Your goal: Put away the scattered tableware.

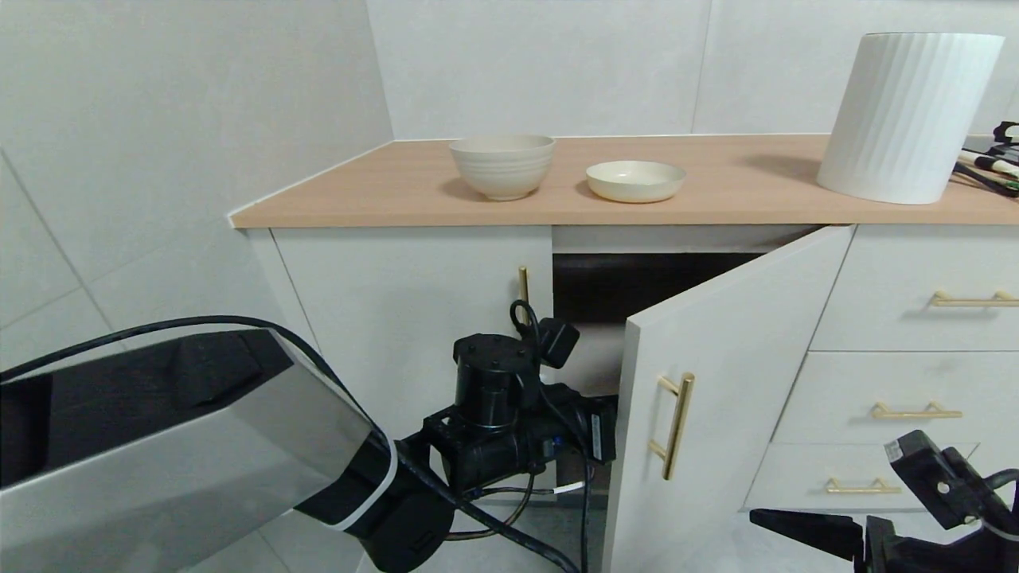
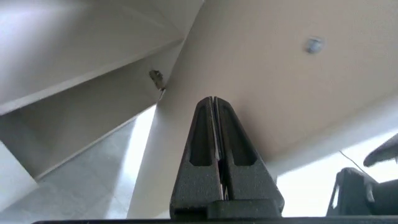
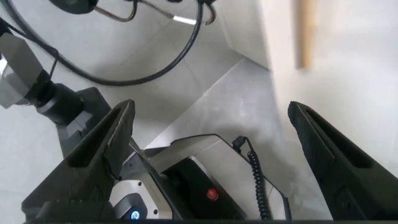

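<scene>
Cabinetry under the wooden countertop (image 1: 716,203) gave little away: the compartment behind the open cabinet door (image 1: 732,382) was dark, and its contents could not be made out. Above and right of that door stood a tall white ribbed container (image 1: 907,111). Beyond it, some dark-handled utensils (image 1: 991,163) were cut off by the frame edge, too small to identify. A cream ribbed bowl (image 1: 501,165) sat upright on the countertop above and left of the door, and a shallow dish (image 1: 635,180) sat just beside it, over the door's free edge. The two were not touching.

The left arm lay low, left of the door, with its wrist at the free edge. From the head view the door hid the fingers. The left gripper (image 2: 213,102) had its jaws pressed together with nothing between them, pointing along the door's inner face; contact with it was unclear. The right gripper (image 3: 210,106) hung low, right of the door and below the drawers (image 1: 915,398). It was partly cut off by the frame, with its jaws spread wide and empty.
</scene>
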